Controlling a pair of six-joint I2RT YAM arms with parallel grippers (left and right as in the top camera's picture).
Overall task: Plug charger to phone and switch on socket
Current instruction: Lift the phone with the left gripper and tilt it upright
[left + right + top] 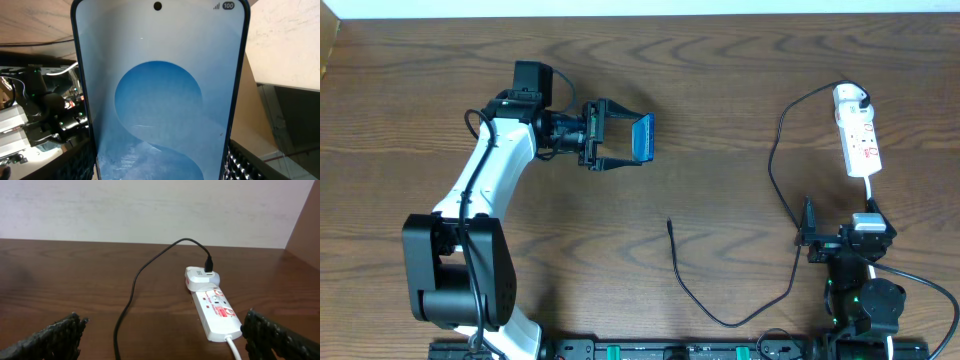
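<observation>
Two arms at one worktop (650, 60): a white-and-black one on the left, a black one at the near right corner.

One phone (642, 137), midway across and toward the far side, clamped by its long edges between the left fingers (615, 164). Standing tilted, so seen short from above. Light-blue screen with darker blue circles turned to the left wrist camera and filling most of that view, with a small battery mark at the top corner.

One charger (771, 165): a thin black cable, plugged through one white adapter (850, 97) into the far end of the socket. From there looping left, running nearer along the right side, passing just beside the right arm, curving close to the near edge. Ending in one small connector tip (669, 223), free on the wood near the centre, well apart from the phone.

One socket (860, 140): a white strip with red markings, lying flat at the far right, with one white cord leaving its near end.

Right fingers (55, 337) spread wide, nothing between them, low over the worktop and pointed at the socket from the near side.

Dark brown wood grain everywhere on the surface, matte. One black rail (650, 350) with green parts along the near edge. Beyond the far edge, one pale plain wall (150, 210); at its right end, a brown panel.
</observation>
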